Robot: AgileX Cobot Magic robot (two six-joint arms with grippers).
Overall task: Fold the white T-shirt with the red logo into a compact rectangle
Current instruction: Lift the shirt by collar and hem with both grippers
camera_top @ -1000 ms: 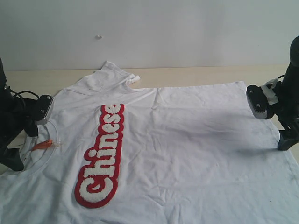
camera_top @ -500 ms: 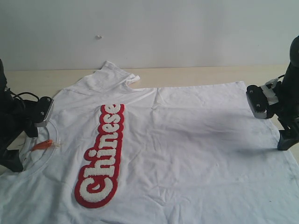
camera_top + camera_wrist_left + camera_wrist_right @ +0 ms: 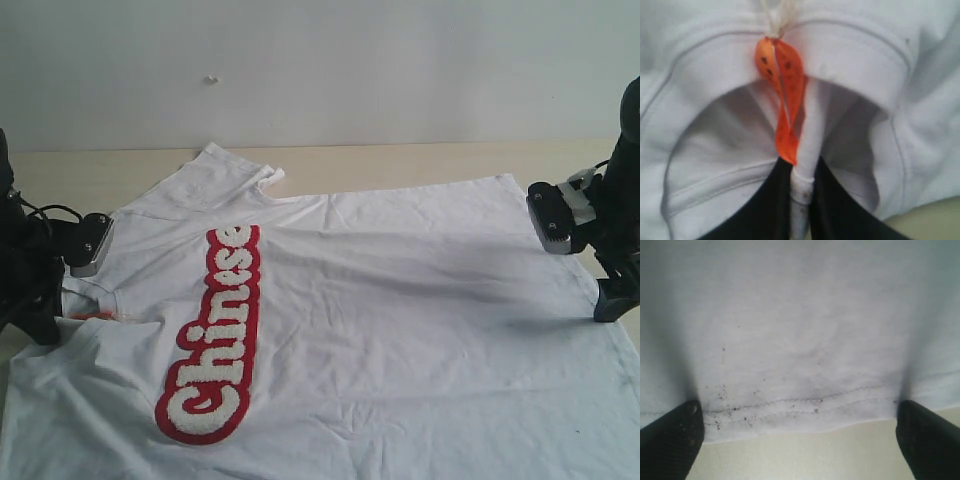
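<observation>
The white T-shirt (image 3: 400,300) lies spread on the table, its red logo (image 3: 215,335) facing up. At the table's left end my left gripper (image 3: 55,312) is shut on the ribbed collar (image 3: 807,145). In the left wrist view a white fold of it is pinched between the black fingers (image 3: 765,210), beside the orange neck tag (image 3: 785,95). Over at the right end my right gripper (image 3: 612,298) stands open at the shirt's hem (image 3: 805,407). Its fingers (image 3: 670,440) sit wide apart on either side of the hem edge with nothing between them.
The tan table (image 3: 420,160) shows behind the shirt and at the right edge (image 3: 800,455). A white wall (image 3: 320,60) rises close behind the table. The shirt's near part runs out of the exterior view at the bottom.
My left gripper has shut on the collar. The neck opening has bunched up, half hiding the orange tag, and the shirt's left part has shifted left. The right arm has not moved.
</observation>
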